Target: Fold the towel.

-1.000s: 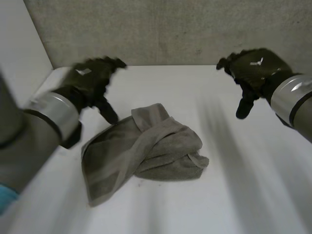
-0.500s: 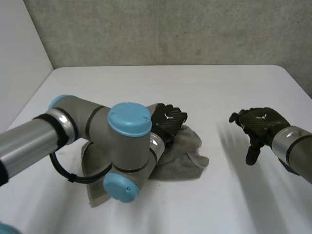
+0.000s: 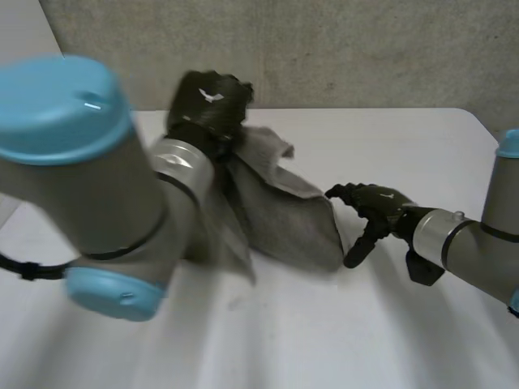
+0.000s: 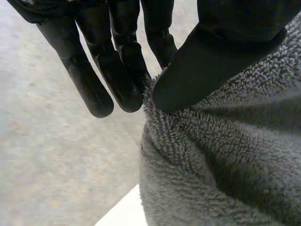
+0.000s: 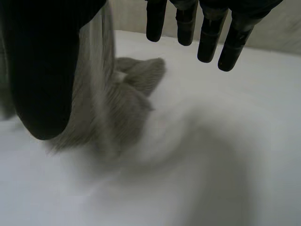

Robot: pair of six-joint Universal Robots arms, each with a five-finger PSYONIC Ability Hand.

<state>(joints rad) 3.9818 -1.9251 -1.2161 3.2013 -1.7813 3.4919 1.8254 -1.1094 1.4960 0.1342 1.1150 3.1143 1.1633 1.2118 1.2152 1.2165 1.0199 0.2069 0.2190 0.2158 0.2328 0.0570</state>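
L hand [image 3: 209, 101], upper centre-left, pinched towel [image 3: 284, 215] edge w/ thumb, lifted; R hand [image 3: 375, 203], mid-right, fingers loose, empty, beside towel.

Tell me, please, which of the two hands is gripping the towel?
The left hand: it pinches the towel between thumb and fingers. The right hand is open beside it.
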